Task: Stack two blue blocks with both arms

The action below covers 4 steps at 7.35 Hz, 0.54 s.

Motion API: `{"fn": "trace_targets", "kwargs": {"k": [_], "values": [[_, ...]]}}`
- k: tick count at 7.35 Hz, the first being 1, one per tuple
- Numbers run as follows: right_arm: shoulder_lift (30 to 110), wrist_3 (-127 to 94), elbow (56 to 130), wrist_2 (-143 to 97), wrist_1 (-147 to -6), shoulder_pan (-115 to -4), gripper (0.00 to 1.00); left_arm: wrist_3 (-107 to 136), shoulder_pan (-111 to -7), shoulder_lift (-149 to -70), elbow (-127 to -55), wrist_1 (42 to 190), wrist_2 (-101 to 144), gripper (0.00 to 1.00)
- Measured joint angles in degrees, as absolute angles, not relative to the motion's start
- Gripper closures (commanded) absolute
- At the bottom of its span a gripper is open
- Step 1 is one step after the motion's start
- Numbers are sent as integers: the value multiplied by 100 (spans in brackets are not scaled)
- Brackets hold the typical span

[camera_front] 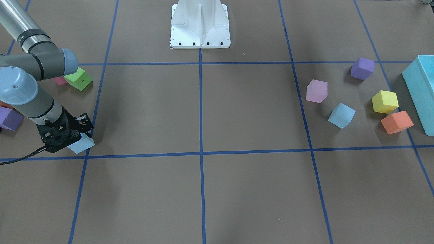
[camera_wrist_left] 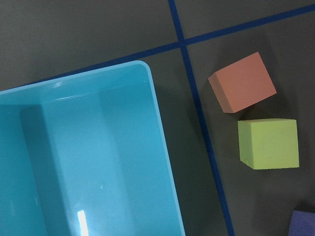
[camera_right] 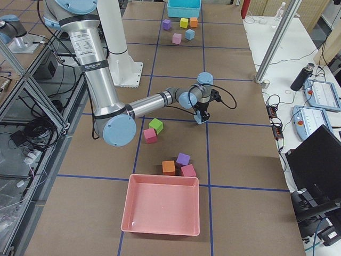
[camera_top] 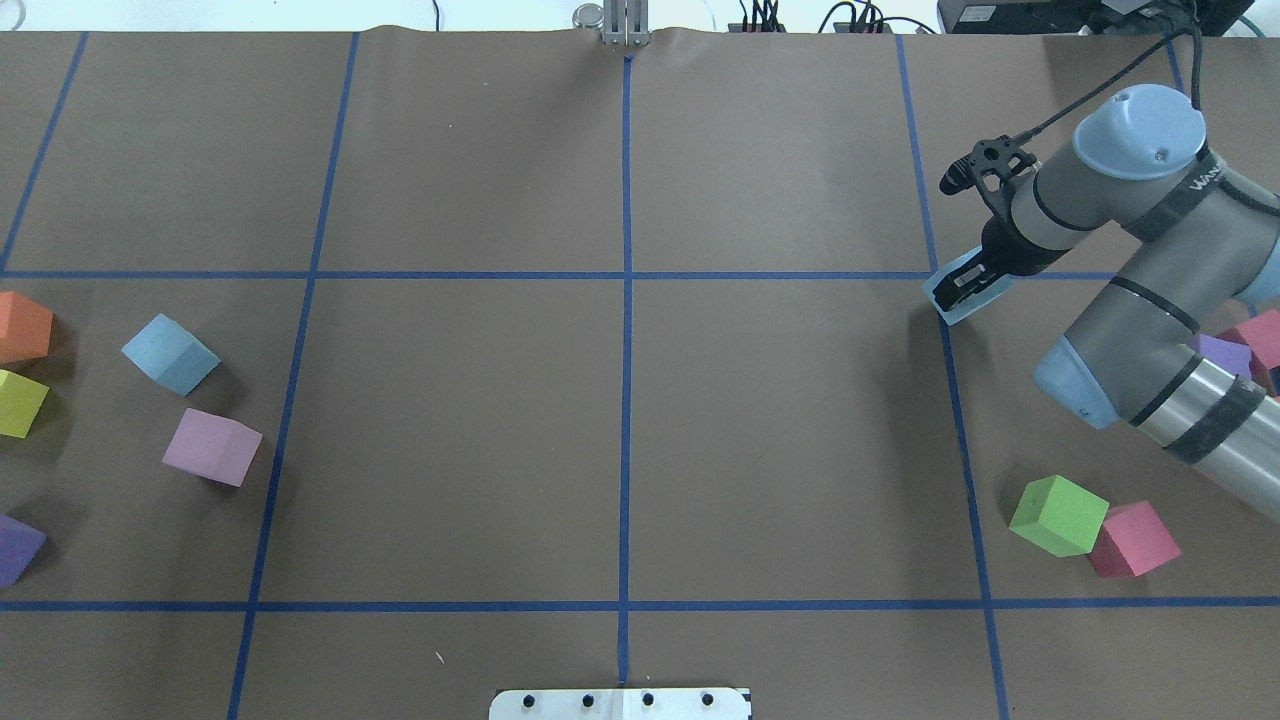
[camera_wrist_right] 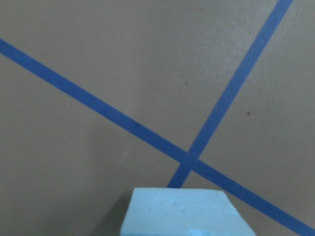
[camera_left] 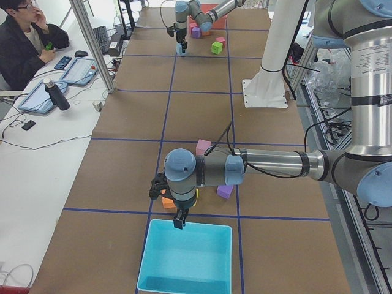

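**Brown-papered table (camera_front: 237, 189): one block in the claw, its partner far off**

Front-facing view: the right gripper (camera_front: 76, 136) sits low at the picture's left side, fingers clenched around a blue block (camera_front: 83, 145) just beside a tape crossing (camera_front: 86, 156). The second blue block (camera_front: 341, 115) lies well apart, among other coloured cubes near the turquoise bin (camera_front: 420, 88).

Overhead: the held block pokes out tilted under the fingers. It is probably just off the paper, though I cannot be sure.

Left side view: the left gripper (camera_left: 179, 219) hangs over the bin's rim, seemingly waiting. Whether it is open or closed cannot be told.

Left wrist: only the bin, an orange cube (camera_wrist_left: 242, 82), a yellow cube (camera_wrist_left: 268, 143) and the corner of a purple cube show, so that arm is not yet aimed at its block.

Right wrist: the block fills the bottom edge, close to the camera, consistent with a grasp.
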<state>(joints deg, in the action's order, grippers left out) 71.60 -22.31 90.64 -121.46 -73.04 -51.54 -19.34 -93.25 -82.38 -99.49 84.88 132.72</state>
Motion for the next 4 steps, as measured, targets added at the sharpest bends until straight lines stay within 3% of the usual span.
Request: {"fn": "trace_targets", "kwargs": {"k": [4], "values": [[6126, -6155, 9276, -11952, -7457, -4288, 92, -1934, -9325, -8219, -9914, 8490, 13263, 1]]}}
